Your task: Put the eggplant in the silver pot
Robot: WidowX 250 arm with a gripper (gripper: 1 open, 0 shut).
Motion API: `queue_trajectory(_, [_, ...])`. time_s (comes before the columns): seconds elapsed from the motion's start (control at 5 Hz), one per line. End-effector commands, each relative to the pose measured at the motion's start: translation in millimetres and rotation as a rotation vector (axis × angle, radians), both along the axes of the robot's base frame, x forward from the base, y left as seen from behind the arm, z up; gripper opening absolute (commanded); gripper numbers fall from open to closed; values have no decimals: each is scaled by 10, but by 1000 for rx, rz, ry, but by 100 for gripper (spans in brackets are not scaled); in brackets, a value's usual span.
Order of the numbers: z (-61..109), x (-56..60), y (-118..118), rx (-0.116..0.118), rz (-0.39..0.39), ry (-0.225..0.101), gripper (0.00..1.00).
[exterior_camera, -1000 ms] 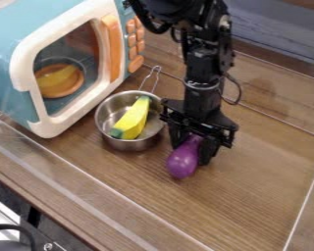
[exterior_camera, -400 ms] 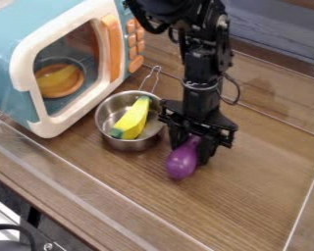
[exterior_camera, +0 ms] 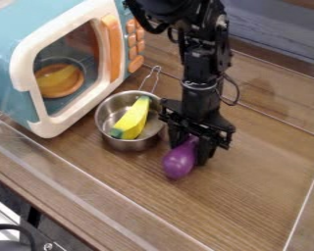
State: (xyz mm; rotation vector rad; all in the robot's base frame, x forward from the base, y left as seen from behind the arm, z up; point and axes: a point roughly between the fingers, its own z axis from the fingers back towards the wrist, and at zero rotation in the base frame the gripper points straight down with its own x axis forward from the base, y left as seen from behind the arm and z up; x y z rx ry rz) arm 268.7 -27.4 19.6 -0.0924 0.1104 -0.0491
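Note:
The purple eggplant (exterior_camera: 180,162) lies on the wooden table just right of the silver pot (exterior_camera: 110,136), its upper end between the fingers of my gripper (exterior_camera: 194,144). My gripper points straight down and is shut on the eggplant's top. The round metal pot holds a yellow-green banana-like toy (exterior_camera: 132,118) and has its wire handle (exterior_camera: 149,75) toward the back. The eggplant's lower end still looks close to the tabletop.
A toy microwave (exterior_camera: 58,59) with an orange bowl (exterior_camera: 58,76) behind its door stands at the left, next to the pot. A transparent wall (exterior_camera: 68,186) borders the table's front and left edges. Bare wood extends to the right of the arm.
The eggplant has shifted slightly left and down in view while held; the arm barely moved.

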Motion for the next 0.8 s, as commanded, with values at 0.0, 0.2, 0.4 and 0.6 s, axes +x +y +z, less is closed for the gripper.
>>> queue_trajectory(0.0, [57, -7, -62, -8, -52, -17, 0])
queue_trajectory(0.2, [177, -30, -24, -11, -36, -26, 0])
queue_trajectory(0.4, [288, -49, 17, -13, -22, -35, 0])
queue_trajectory(0.6, [497, -46, 47, -10, -14, -57, 0])
